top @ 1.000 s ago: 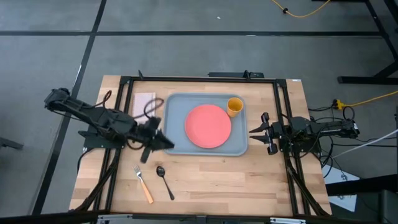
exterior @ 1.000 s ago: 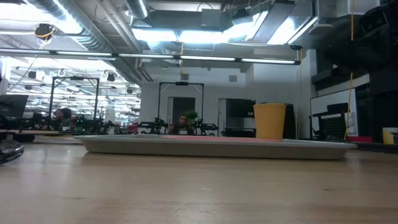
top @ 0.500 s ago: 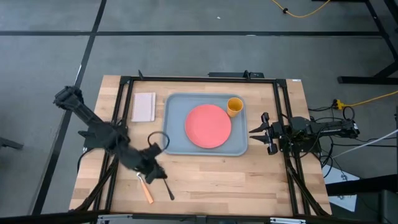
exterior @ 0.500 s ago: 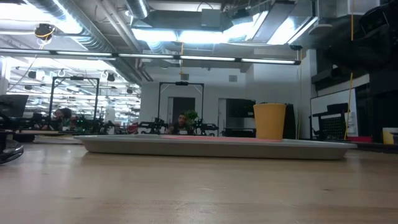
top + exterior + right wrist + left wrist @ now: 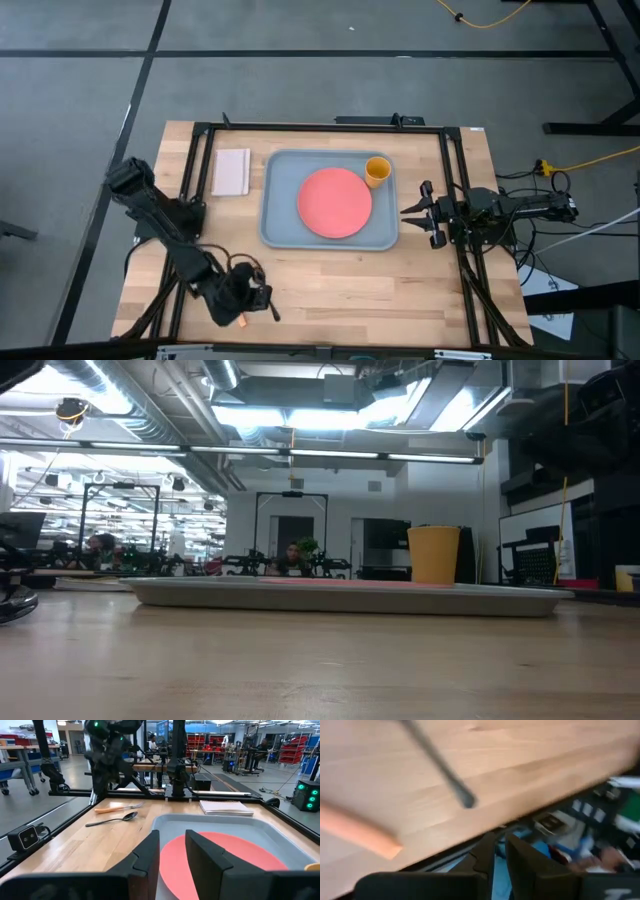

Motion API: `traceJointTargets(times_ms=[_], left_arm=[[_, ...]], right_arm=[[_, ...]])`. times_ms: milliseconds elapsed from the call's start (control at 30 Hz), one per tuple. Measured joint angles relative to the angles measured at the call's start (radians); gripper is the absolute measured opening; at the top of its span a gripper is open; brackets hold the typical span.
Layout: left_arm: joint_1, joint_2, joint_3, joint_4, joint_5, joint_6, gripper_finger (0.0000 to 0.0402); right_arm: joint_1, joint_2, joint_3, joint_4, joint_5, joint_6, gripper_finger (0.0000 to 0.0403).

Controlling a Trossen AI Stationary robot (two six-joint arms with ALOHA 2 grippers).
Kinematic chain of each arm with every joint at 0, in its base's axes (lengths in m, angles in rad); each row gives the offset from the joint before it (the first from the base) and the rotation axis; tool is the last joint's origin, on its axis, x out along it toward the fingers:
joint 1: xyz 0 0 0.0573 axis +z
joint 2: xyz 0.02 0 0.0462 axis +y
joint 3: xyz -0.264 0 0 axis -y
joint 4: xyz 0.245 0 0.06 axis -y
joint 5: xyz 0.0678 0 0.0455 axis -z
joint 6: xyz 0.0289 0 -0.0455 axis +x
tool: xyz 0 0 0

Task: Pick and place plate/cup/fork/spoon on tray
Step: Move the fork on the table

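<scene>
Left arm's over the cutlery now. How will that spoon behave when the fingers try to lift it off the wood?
The spoon looks thin, rigid metal, so probably light and stiff. It lies flat on the table, likely hard to get under and apt to slide or pivot. The fork lies close beside it, so the left gripper may nudge both.

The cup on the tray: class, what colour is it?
The cup is yellow-orange, standing in a corner of the grey-blue tray; the high view shows it best.
</scene>
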Motion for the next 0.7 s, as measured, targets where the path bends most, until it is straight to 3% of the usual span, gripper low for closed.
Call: traceJointTargets(times_ms=[167, 467, 700], left_arm=[[-0.005, 0.070, 0.000, -0.004, 0.019, -0.032, 0.0039], [-0.002, 0.080, 0.000, 0.000, 0.029, -0.006, 0.0039], [-0.033, 0.080, 0.000, -0.095, 0.322, 0.205, 0.0039]], right_arm=[[0.000, 0.000, 0.000, 0.000, 0.000, -0.029, 0.0099], [0.000, 0.000, 0.000, 0.000, 0.000, -0.028, 0.0099], [0.000, 0.000, 0.000, 0.000, 0.000, -0.029, 0.0099]])
